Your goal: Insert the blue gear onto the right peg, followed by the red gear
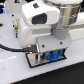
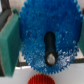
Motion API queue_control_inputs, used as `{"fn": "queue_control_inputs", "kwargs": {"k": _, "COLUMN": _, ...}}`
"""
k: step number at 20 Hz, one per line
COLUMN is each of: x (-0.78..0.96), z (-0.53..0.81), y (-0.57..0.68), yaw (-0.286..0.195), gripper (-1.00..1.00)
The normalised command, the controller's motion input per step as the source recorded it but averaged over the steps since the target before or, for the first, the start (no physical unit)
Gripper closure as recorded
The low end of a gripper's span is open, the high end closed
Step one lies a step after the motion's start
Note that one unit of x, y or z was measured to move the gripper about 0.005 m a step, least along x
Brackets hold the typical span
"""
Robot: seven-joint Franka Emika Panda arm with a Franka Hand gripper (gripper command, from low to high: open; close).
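Observation:
The blue gear fills the wrist view, wide and flat, with the dark peg standing up through its centre hole. A pale tip of the right peg sticks out past that hole. My gripper is shut on the blue gear, with a green finger pad against its rim. In the exterior view the gripper holds the blue gear low over the grey black-bordered plate. The red gear shows only as a toothed edge beside the blue gear, and the arm hides it in the exterior view.
The arm's white body covers much of the exterior view. A black cable runs in from the exterior view's left across the white table. A blurred white object stands behind.

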Motion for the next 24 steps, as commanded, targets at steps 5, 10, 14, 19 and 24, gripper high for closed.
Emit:
{"fn": "queue_control_inputs", "kwargs": {"k": 5, "x": 0.0, "z": 0.04, "y": 0.08, "yaw": 0.0, "gripper": -1.0}}
{"fn": "queue_control_inputs", "kwargs": {"k": 10, "x": -0.06, "z": 0.35, "y": 0.13, "yaw": 0.0, "gripper": -1.0}}
{"fn": "queue_control_inputs", "kwargs": {"k": 14, "x": -0.14, "z": 0.41, "y": 0.08, "yaw": 0.0, "gripper": -1.0}}
{"fn": "queue_control_inputs", "kwargs": {"k": 19, "x": -0.32, "z": 0.26, "y": 0.13, "yaw": 0.0, "gripper": -1.0}}
{"fn": "queue_control_inputs", "kwargs": {"k": 24, "x": -0.4, "z": 0.02, "y": 0.13, "yaw": 0.0, "gripper": -1.0}}
